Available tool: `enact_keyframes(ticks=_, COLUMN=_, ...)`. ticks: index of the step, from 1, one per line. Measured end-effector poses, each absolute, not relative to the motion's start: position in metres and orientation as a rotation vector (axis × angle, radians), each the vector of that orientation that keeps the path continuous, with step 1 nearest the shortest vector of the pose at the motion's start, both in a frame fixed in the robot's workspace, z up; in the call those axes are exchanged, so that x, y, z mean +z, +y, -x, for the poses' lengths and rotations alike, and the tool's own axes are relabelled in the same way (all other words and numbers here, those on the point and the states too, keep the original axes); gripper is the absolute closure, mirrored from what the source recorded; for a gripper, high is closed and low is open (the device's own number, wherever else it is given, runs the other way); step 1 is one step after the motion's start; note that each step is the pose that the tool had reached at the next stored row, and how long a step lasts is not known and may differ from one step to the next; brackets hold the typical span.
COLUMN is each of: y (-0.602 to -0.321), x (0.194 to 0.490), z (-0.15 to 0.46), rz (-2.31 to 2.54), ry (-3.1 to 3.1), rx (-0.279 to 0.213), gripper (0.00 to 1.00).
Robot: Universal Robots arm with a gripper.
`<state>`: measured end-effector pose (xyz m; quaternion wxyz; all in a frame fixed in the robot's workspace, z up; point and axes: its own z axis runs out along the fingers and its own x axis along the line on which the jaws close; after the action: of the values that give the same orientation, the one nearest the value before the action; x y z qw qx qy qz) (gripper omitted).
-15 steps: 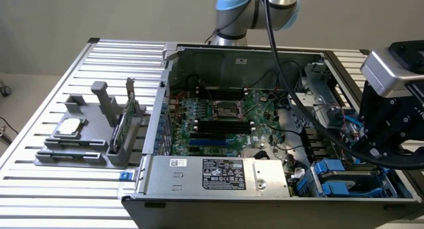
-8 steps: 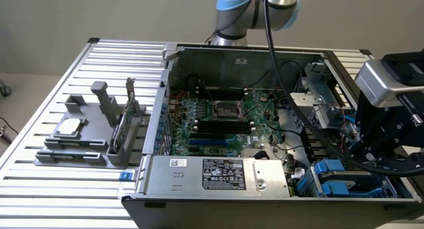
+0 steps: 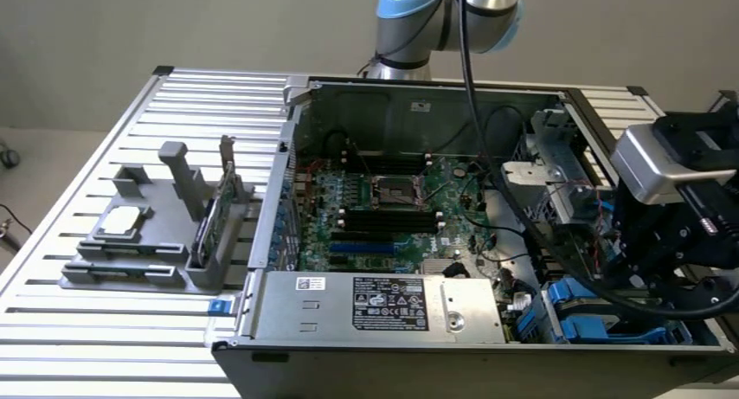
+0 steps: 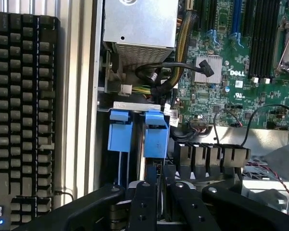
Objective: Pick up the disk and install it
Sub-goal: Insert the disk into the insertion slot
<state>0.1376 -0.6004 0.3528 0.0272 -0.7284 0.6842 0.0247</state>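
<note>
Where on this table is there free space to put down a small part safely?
Free: the bare slats of the table behind the grey fixture, and the slats between that fixture and the table's near edge. Crowded: the corner of the open computer case where the blue drive carriers, cables and the gripper sit close together.

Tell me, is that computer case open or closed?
Open: the computer case has no side cover, and the green motherboard inside is exposed.

White DELL lettering stands on the motherboard (image 4: 207,96).
</note>
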Motion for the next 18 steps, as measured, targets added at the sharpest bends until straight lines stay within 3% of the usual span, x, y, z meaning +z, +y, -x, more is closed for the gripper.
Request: enact_keyframes(ticks=18, y=-0.600, x=0.328, z=-0.139, rz=2.255, ry=2.108, rx=0.076, gripper=0.81)
